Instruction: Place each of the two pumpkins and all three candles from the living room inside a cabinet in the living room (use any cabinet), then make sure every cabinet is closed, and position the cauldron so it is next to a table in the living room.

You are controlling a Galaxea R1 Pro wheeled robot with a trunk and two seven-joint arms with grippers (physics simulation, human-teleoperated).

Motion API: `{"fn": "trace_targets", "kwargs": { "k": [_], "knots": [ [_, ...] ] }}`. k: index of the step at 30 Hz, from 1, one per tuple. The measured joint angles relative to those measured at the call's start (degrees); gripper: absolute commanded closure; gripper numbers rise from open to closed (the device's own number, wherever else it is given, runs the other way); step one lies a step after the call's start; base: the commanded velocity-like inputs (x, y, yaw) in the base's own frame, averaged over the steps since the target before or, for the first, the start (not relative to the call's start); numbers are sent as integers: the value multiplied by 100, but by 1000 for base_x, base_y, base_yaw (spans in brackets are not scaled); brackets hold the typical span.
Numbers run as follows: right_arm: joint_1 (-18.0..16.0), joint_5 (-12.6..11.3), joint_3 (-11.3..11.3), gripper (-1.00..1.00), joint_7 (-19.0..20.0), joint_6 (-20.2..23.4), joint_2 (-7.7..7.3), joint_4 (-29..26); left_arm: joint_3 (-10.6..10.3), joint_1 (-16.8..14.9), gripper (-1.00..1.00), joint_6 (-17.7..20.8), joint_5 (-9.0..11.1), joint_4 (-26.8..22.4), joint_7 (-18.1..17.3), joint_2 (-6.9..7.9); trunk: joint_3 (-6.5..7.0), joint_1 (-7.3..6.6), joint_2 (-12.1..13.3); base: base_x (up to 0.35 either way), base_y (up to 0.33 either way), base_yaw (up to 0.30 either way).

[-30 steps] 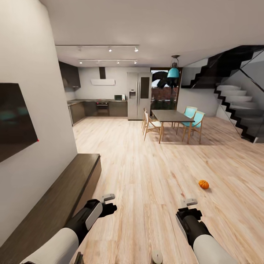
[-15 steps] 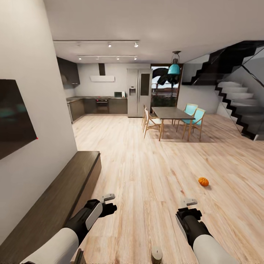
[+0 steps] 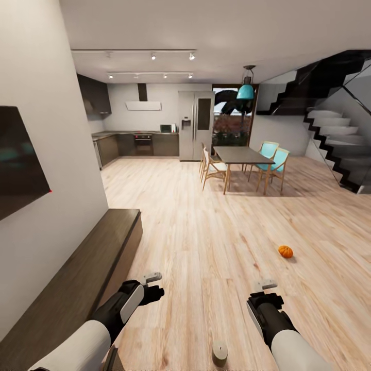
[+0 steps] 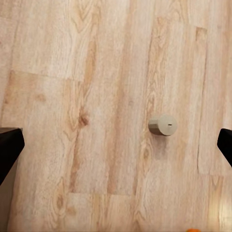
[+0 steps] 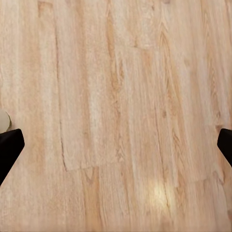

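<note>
A head camera looks across an open-plan room with a pale wooden floor. Along the lower left of the frame, against a white wall, runs the cabinet, a long, low, dark-brown unit whose long axis recedes from the bottom left corner toward the middle of the frame; one front near the bottom edge, beside the left arm, sticks out open. At right of centre a small orange pumpkin sits on the floor, well apart from the cabinet. At the bottom edge, between the two arms, a short beige candle stands upright, its long axis vertical; the left wrist view shows the same candle from above, with a dark wick mark on its top. The left end effector and the right end effector hover above bare floor, each holding nothing. In both wrist views the dark fingertips sit at opposite edges, spread wide apart. In the upper middle of the frame stand a dining table with chairs, a kitchen behind, and black stairs at upper right.
</note>
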Motion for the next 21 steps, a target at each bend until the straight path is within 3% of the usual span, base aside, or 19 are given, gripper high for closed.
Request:
{"fn": "trace_targets", "kwargs": {
  "k": [21],
  "knots": [
    [0,0,0,-100,0,-3,0,-1,0,-1,-100,0,0,0,0,0,-194,0,0,0,0,0]
  ]
}}
